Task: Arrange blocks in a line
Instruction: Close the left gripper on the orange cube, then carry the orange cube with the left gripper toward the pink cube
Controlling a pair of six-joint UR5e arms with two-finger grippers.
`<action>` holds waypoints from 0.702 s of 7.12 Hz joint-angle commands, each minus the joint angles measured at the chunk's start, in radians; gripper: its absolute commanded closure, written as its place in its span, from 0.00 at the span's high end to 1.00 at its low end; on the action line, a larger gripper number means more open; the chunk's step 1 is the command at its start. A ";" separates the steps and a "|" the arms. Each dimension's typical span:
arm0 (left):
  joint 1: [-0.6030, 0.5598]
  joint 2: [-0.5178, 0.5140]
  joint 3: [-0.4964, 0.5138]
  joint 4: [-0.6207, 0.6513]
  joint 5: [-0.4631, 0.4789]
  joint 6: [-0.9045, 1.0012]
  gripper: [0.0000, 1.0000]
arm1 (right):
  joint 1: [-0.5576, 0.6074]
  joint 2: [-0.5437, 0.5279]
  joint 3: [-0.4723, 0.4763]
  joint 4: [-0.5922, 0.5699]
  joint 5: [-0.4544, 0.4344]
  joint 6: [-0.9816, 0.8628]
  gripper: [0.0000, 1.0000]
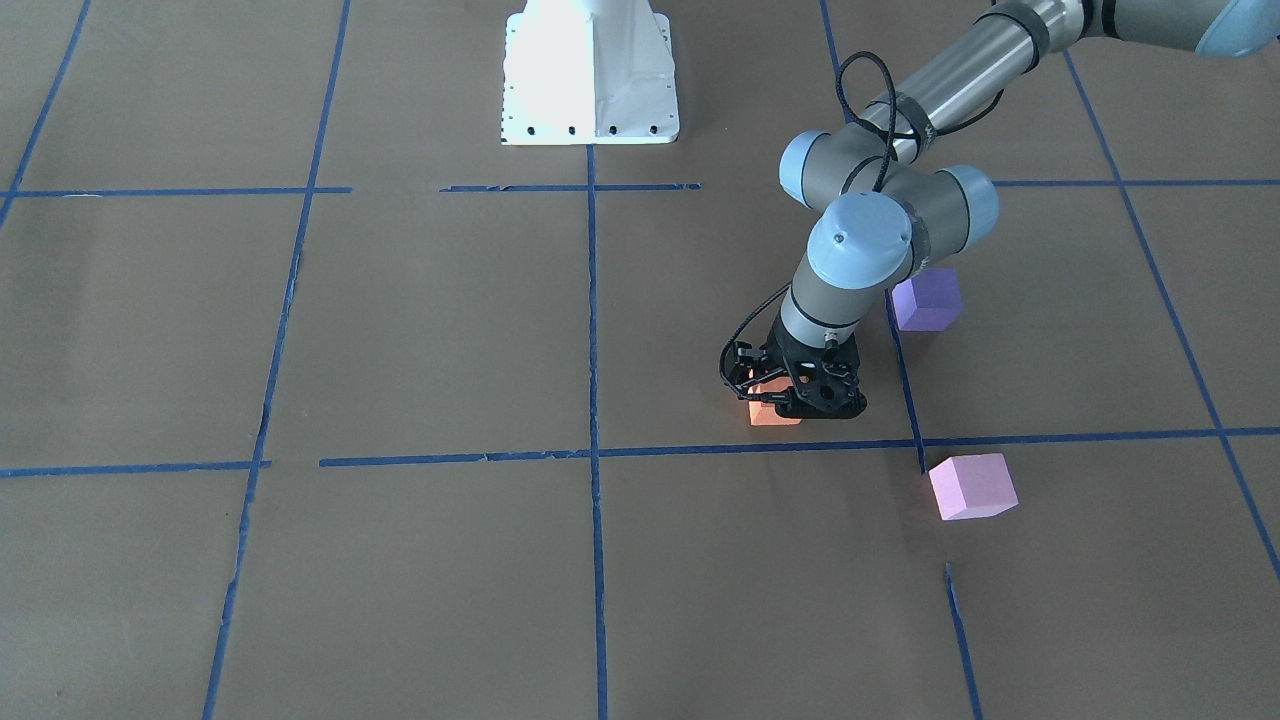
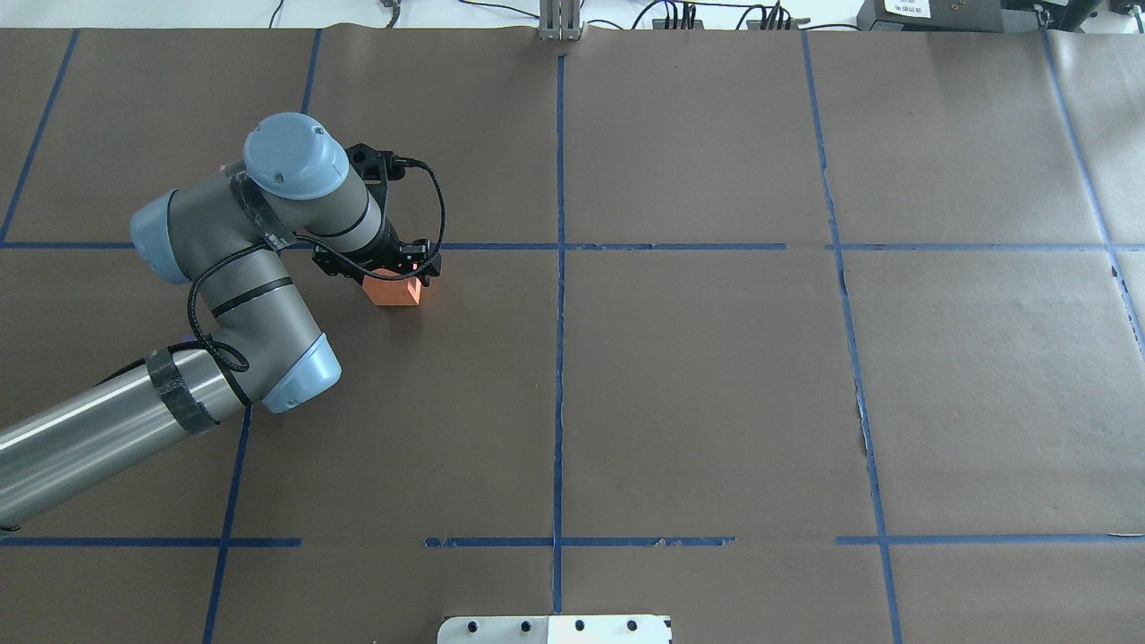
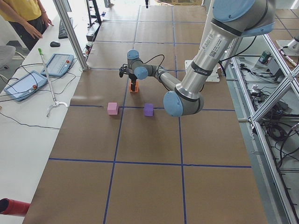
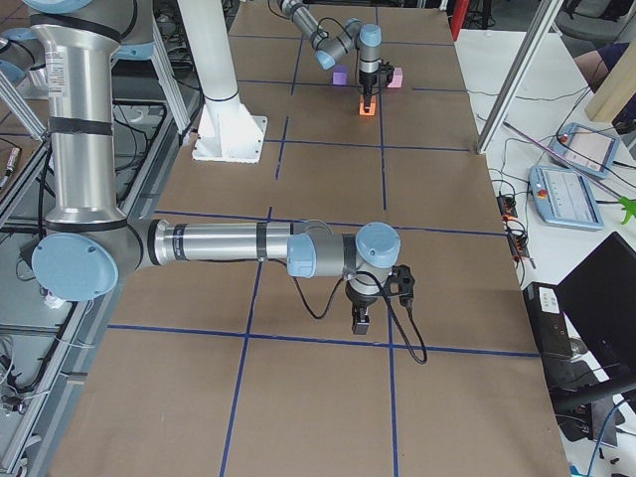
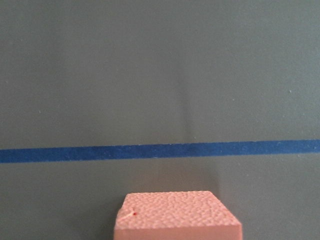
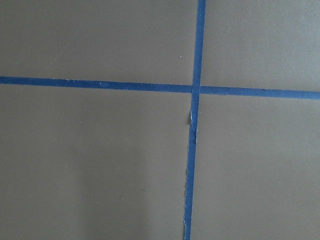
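My left gripper (image 1: 780,398) stands low over the table, open around the orange block (image 1: 768,414), which sits at or just above the surface near a blue tape line. The orange block also shows under the gripper in the overhead view (image 2: 394,292) and at the bottom of the left wrist view (image 5: 176,216). The violet-purple block (image 1: 927,300) lies behind the arm's wrist. The light pink block (image 1: 972,487) lies apart, across the tape line. In the overhead view the arm hides both. My right gripper (image 4: 361,320) shows only in the exterior right view, pointing down over bare table; I cannot tell whether it is open or shut.
Blue tape lines (image 1: 592,330) divide the brown table into squares. The white robot base (image 1: 590,75) stands at the table's robot-side edge. A side desk with tablets (image 3: 23,84) and a person (image 3: 23,18) are beyond the table's far side.
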 commanded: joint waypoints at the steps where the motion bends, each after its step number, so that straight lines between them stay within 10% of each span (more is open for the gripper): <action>1: -0.001 0.000 0.003 -0.001 -0.002 -0.003 0.58 | 0.000 0.000 0.000 0.000 0.000 0.000 1.00; 3: -0.017 -0.005 -0.020 0.002 -0.005 -0.001 0.17 | 0.000 0.000 0.000 0.000 0.000 0.000 1.00; 5: -0.083 0.003 -0.167 0.134 -0.011 0.014 0.06 | 0.000 0.000 0.000 0.000 0.000 0.000 1.00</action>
